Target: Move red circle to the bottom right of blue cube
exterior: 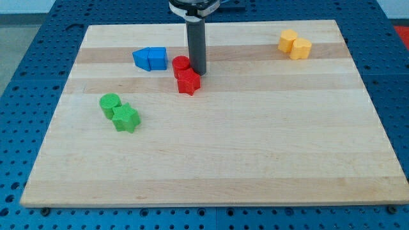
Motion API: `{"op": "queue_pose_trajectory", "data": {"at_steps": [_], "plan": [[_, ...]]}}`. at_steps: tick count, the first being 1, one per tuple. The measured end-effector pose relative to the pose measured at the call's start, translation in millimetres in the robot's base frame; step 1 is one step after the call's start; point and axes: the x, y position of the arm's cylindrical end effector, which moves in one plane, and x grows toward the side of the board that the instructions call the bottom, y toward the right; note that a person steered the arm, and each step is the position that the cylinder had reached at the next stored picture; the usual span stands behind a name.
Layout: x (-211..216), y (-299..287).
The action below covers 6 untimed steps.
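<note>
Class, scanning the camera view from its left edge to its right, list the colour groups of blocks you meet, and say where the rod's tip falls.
Green blocks → blue blocks → red blocks, with my tip at the red circle's right → yellow blocks.

No text, label, brand, number or sign can be read anywhere on the wooden board (211, 153) or the blocks upon it.

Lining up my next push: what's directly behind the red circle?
Bare board shows behind the red circle. My tip stands at its right, touching or nearly so. The red star hides its front edge.
</note>
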Motion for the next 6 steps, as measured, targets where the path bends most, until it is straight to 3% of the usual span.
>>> {"op": "queue_pose_trajectory", "data": {"at_steps": [5,6], "plan": [[0,-16],[1,24]]}}
